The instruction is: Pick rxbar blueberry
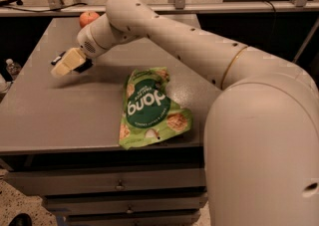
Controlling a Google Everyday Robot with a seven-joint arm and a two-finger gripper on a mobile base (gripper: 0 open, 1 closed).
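While only slivers of it show, I can place the bar [85, 64] over the far-left part of the table [60, 115]. Its dark wrapper peeks out at the lower right of the pale fingers [69, 59] that cross it, and another dark bit shows at their upper left. My read is that the gripper [61, 68] is wide open over the bar, with its tips pointing down and to the left. Whether the bar rests on the tabletop or hangs just above it, I cannot tell from this angle.

The wrist behind the gripper is a pale cylinder with a small grille, and from it the arm [174, 36] runs back to the right across the table in one long bend. It passes a thin gold ring and ends in the big rounded body that fills the lower right of my view.

An apple [88, 18] sits at the far edge of the table, just behind the wrist and partly hidden by it. It is apart from the bar. A green bag [149, 110] lies flat near the front edge, well to the right of the gripper — crumpled, with white lettering that reads upside down from here. Its lower corner reaches the table's lip.

Below the tabletop there are drawers [119, 185] with small knobs. Behind the table stand metal frame legs.
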